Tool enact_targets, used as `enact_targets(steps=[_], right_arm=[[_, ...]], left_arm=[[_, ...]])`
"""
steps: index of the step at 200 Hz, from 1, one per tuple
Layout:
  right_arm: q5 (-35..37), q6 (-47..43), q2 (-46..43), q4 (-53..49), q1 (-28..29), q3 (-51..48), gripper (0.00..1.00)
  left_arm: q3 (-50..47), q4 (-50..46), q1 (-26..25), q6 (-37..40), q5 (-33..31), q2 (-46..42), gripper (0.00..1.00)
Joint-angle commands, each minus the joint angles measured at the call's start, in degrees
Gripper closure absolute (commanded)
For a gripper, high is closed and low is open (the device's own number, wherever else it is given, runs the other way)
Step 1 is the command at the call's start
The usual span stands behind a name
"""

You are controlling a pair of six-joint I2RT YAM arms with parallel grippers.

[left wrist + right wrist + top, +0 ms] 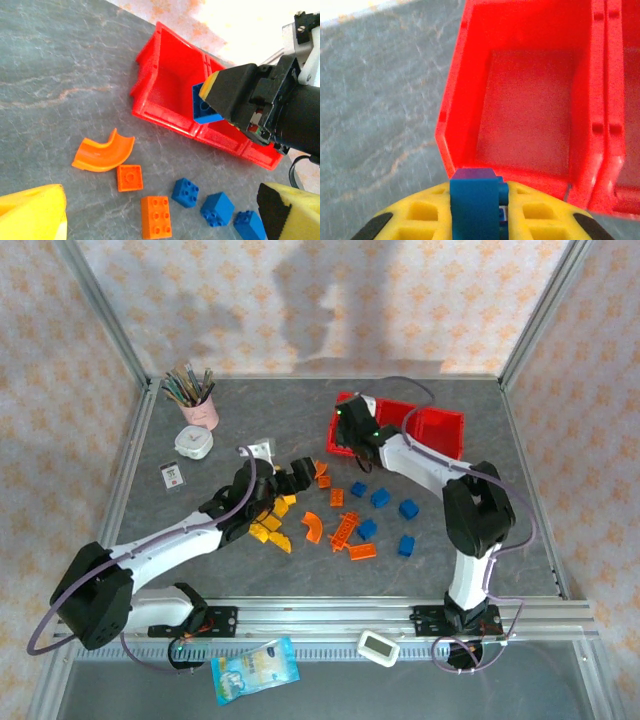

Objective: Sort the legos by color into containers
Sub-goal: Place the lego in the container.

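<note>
Tabletop (330, 580): grey and veined. We see it carrying the tray, the loose bricks and a few odd things.
Red tray (440, 430): far right of centre, 3 compartments in a row, lying at a slant to the tabletop's edges.
Right pincer (212, 97): closed on 1 blue brick (472, 202), which is clamped between its 2 yellow-padded fingers.
Held brick's place: off the tabletop, at the tray's end compartment, the one nearest the left arm. We see that compartment's red floor just ahead of the brick in the right wrist view.
Left pincer (278, 492): open. Its yellow fingers (30, 215) stand wide apart with nothing gripped, well above the orange and yellow pieces.
Pink cup (200, 410): far left, full of brushes, well apart from the tray.
Orange arch (102, 152): lying on the tabletop near the tray's corner wall.
Orange bricks: a flat square (130, 178) just beside the arch, and a 6-stud block (156, 216) near it.
Blue bricks (380, 498): scattered between the orange pieces and the right arm, all on the tabletop.
</note>
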Motion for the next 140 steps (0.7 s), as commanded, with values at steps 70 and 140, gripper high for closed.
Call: enact_targets(steps=[70,140], right_arm=[[3.1,-5.1,17.8,-5.6,-4.6,19.8,0.72],[2.5,-5.9,9.0,-5.6,-4.2,14.1,0.52]], left_arm=[[6.2,0.9,3.8,0.8,1.6,5.6,0.01],[6.5,-1.3,3.8,1.7,3.7,4.4,0.01]])
